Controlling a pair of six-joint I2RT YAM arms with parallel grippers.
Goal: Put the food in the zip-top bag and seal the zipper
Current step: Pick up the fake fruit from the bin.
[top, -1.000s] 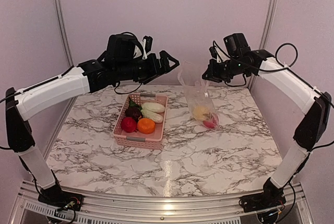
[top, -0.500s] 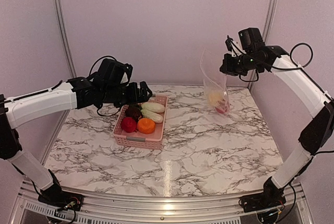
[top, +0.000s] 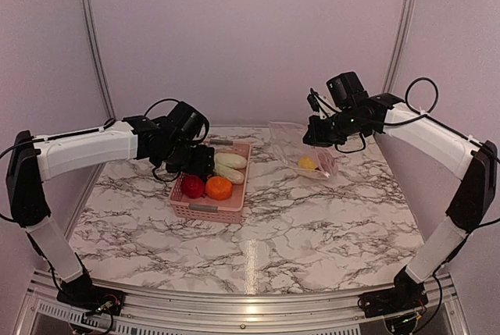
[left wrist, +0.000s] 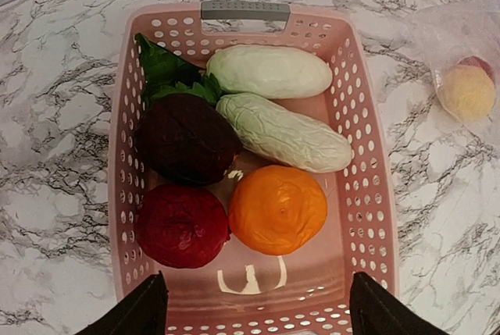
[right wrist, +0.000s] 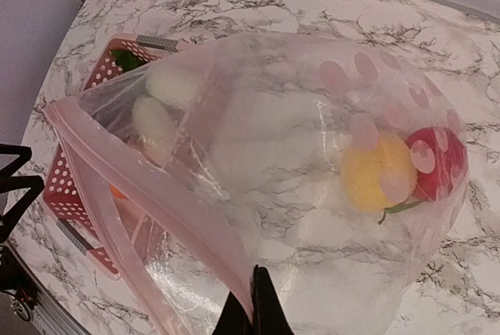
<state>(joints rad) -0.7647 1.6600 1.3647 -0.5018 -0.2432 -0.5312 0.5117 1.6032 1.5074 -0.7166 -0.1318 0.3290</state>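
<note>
The left claw (left wrist: pixel 258 305) hangs open over the basket (left wrist: pixel 367 218), where five food pieces (left wrist: pixel 277 208) lie. The right claw (right wrist: pixel 251 304), right of the basket, pinches the bag (right wrist: pixel 297 194) rim; the thin plastic may slip and spill its two pieces.

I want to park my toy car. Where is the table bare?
The wide near part of the table, in front of the basket, is bare. So is the strip between basket and bag. Inside the basket it is crowded with food.
</note>
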